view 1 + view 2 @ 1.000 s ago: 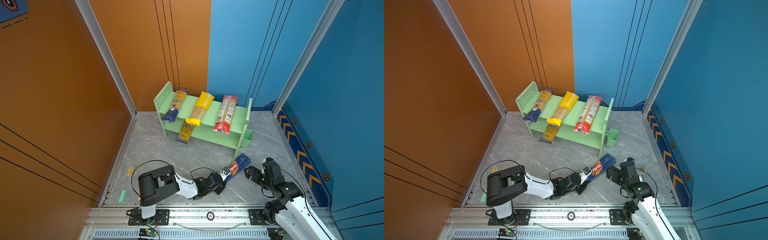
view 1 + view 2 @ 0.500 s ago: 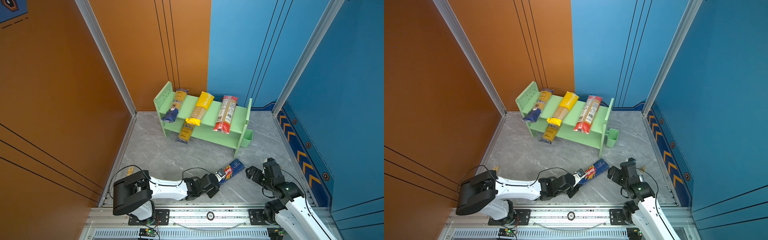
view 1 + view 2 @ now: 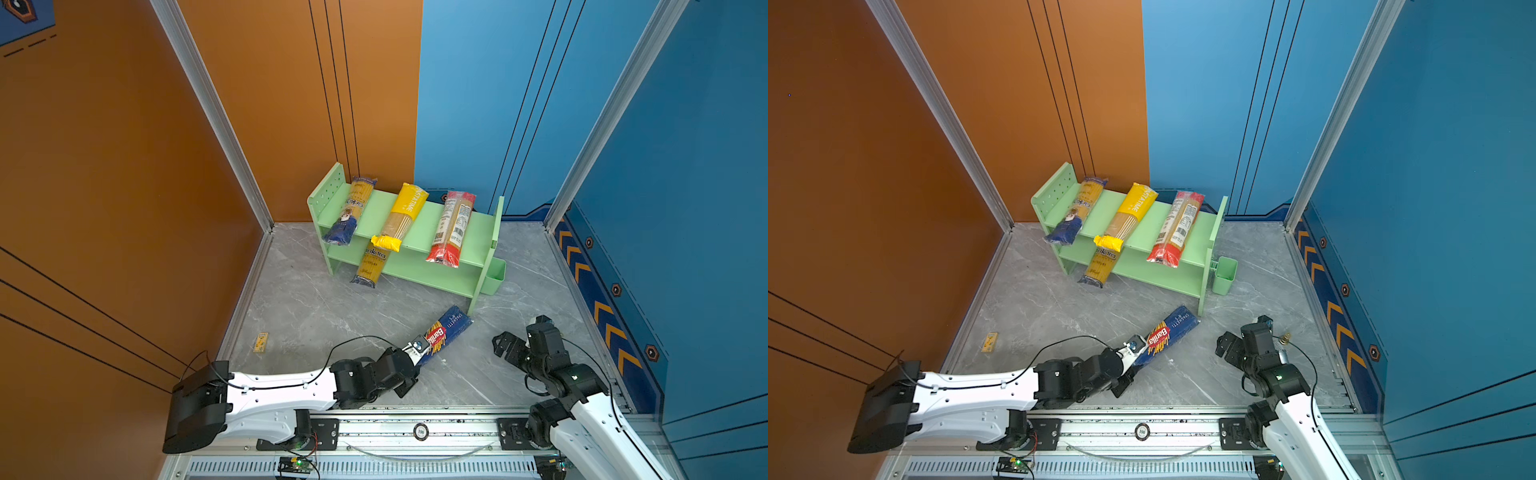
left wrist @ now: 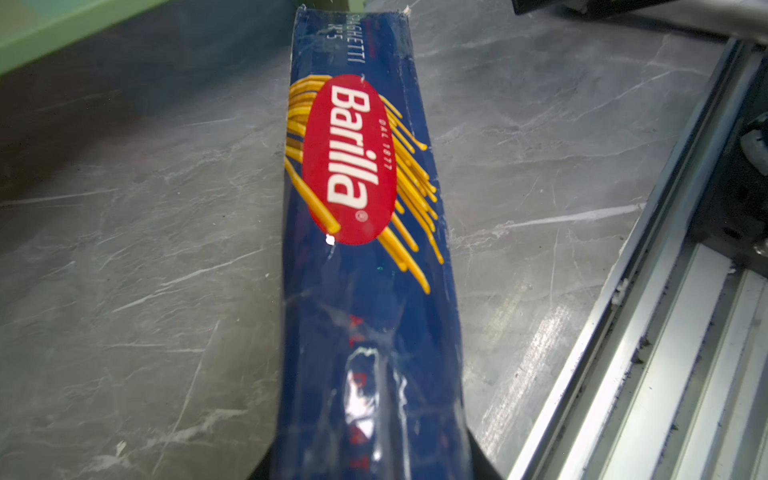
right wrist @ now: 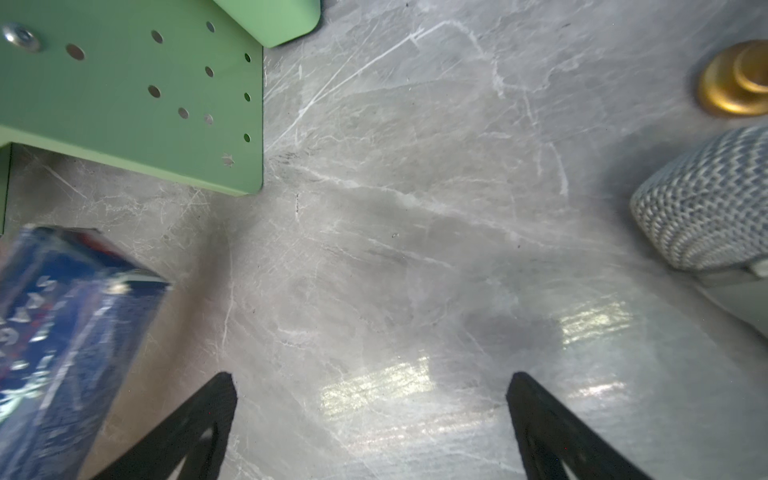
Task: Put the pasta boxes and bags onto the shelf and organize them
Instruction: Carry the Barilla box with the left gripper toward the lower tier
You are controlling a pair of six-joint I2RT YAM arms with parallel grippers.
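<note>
In both top views the green shelf stands in the middle of the frame, at the back of the grey counter. Three bags lie across its top board: a yellow and blue bag on the left, a yellow bag in the middle and a bag with red ends on the right. A lower bag pokes out of the bottom board, under the yellow bag. A little green bin hangs on the right end of the shelf.

The blue box is in the lower middle of the frame, not on the shelf. The left end effector is clamped on its near end. Its far end points at the front right leg of the shelf, just beside it (the red label faces up).

The right end effector is in the lower right of the frame. Its fingers are wide apart over bare counter, holding nothing.

A tiny yellow box lies alone in the lower left, near the wall
</note>
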